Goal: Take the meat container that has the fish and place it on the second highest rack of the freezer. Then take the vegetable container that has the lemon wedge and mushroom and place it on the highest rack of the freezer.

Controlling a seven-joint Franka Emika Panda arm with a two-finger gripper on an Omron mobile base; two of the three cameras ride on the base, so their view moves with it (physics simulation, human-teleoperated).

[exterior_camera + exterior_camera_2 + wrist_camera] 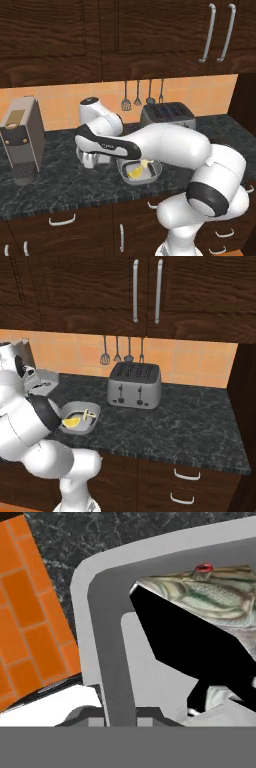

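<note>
While the white arm reaches low over the dark speckled stone counter (60,192), its two-finger gripper (121,714) is closed on the rim of a shallow grey rectangular meat container (102,637) holding a greenish, red-eyed fish (210,597). To the right, nearer the chrome four-slot toaster (135,385), sits a grey rounded vegetable container (92,418) with a yellow lemon wedge (71,422) and a pale mushroom (88,414).
</note>
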